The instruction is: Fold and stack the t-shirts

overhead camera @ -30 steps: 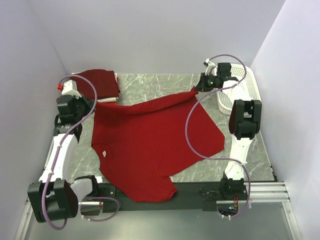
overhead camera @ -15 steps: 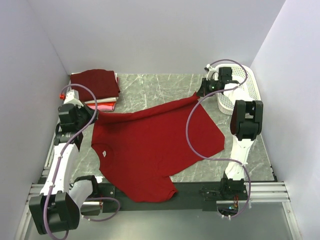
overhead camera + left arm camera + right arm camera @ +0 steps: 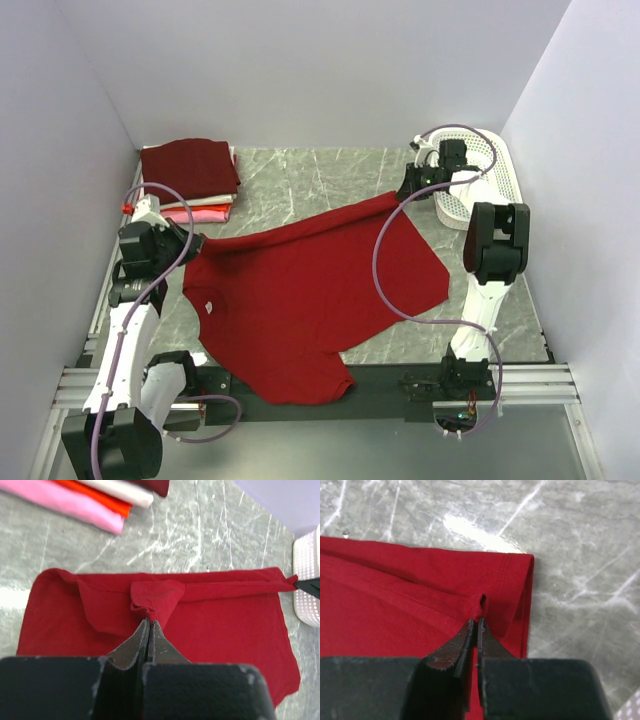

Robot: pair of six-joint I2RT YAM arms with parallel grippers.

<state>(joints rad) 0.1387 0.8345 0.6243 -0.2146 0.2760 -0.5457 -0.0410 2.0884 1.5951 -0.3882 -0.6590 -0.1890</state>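
Red t-shirt (image 3: 310,290) lies spread on the table (image 3: 300,175), its far edge dragged nearer this last second by the left gripper (image 3: 150,621) and right gripper (image 3: 476,622), both pinched onto it, so fold 1 looks underway.

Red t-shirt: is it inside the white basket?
No, the red t-shirt lies spread on the marble table, outside the white basket.

A bright red t-shirt (image 3: 300,295) lies mostly flat, its far edge folded over and lifted in a taut line between the left gripper (image 3: 192,243) and the right gripper (image 3: 403,190), each pinching one end. Just beyond the left gripper sits a stack of folded shirts (image 3: 190,178). It is dark maroon on top, then white, orange-red and pink.
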